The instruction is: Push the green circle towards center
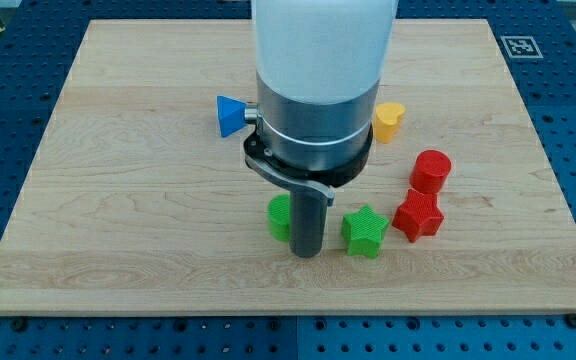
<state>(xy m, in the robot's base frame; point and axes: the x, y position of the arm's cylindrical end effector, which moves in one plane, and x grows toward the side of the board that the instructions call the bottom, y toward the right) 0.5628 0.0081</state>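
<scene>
Green circle (280, 217) is sitting touching my tip (308, 254) on its view-left side, partly hidden behind the rod; lacking any pincer, I am pushing by contact alone.

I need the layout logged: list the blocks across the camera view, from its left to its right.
Blue block → green circle, touching my tip on its left → green star → yellow heart → red star → red cylinder.
</scene>
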